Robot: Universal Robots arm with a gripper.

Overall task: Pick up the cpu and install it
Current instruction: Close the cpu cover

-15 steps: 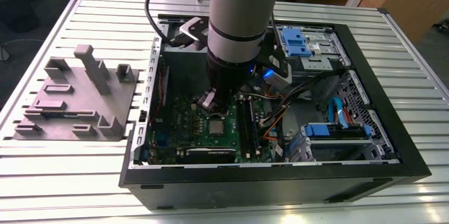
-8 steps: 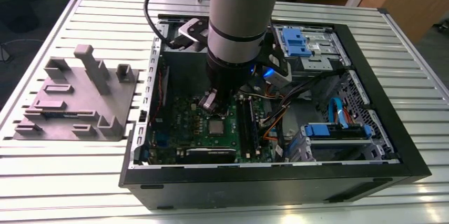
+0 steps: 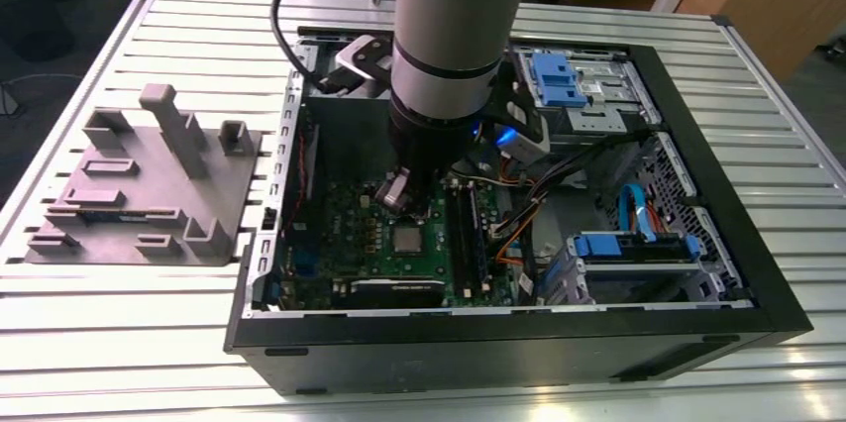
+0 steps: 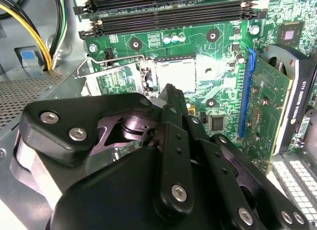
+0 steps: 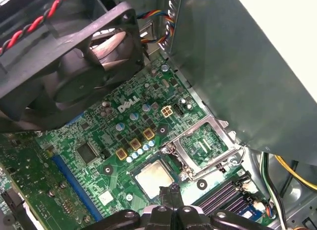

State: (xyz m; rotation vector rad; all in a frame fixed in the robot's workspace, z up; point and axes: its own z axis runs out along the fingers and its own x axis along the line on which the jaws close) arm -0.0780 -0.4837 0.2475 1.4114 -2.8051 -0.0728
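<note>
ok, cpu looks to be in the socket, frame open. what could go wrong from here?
1. The cpu lies unclamped, with the socket frame hinged open. The gripper, right at its edge, might nudge it askew.
2. The fan sits close in the first wrist view, so a sideways move could clip it.

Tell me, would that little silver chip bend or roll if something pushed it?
The cpu looks flat, square and metal-topped, so it is probably stiff and light. Lying flat on the board beside the open frame, it should not roll or tip. Its smooth top may be slippery.
</note>
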